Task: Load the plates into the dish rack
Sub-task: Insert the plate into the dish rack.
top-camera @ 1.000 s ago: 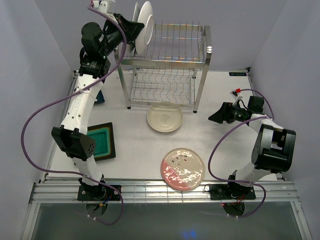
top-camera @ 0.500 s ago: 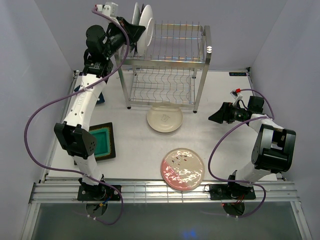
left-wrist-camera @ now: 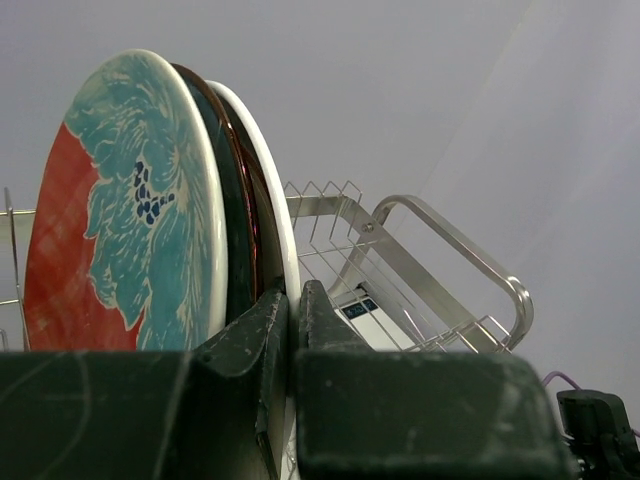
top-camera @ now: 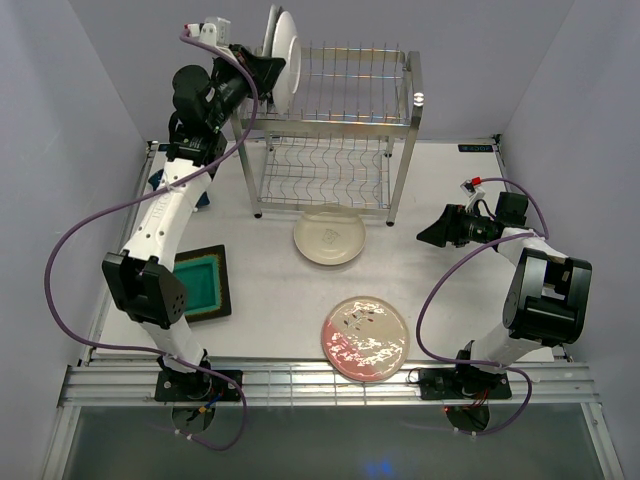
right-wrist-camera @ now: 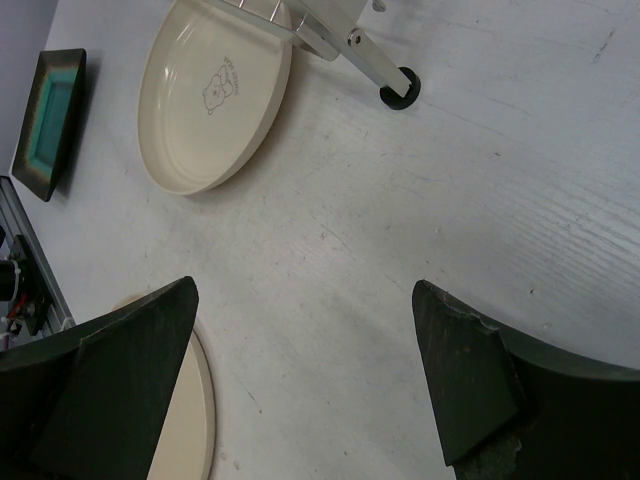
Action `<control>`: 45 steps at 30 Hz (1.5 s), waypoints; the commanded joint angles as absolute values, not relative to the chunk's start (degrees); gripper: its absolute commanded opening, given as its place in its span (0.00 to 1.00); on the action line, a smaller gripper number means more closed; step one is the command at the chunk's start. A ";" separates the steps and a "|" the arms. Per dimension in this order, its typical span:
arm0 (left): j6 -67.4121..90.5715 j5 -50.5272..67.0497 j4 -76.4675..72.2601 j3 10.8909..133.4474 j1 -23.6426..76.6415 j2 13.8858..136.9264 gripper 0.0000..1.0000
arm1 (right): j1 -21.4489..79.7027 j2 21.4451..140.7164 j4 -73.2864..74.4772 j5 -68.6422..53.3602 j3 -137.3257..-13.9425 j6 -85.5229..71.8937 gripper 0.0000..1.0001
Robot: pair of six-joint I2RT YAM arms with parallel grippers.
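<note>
Your left gripper [top-camera: 274, 72] is pinched shut on what looks like the rim of the white plate [top-camera: 286, 48], upright at the far-left end of the dish rack [top-camera: 400, 122] top shelf, while your right gripper [right-wrist-camera: 305, 292] hangs wide open above the table [top-camera: 450, 300] at right.

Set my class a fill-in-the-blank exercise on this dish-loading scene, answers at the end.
The left pincer grips a white plate on the ____ tier of the dish rack.
The right pincer stands ____ above the table.
The green plate with the dark rim is ____ in shape.
Answers: top; open; square.
</note>
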State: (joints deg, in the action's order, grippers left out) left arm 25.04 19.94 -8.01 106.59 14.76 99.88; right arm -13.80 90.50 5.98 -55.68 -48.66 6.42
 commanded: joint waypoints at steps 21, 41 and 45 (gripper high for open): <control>24.26 18.81 1.30 114.25 13.62 102.74 0.55 | -13.71 90.79 5.71 -56.51 -50.98 6.86 0.93; 24.96 21.36 1.14 108.90 13.54 90.46 0.70 | -13.71 90.79 5.63 -56.07 -50.89 6.77 0.93; 24.35 20.75 1.85 104.95 13.62 85.71 0.71 | -13.71 90.88 5.54 -56.16 -50.80 6.68 0.93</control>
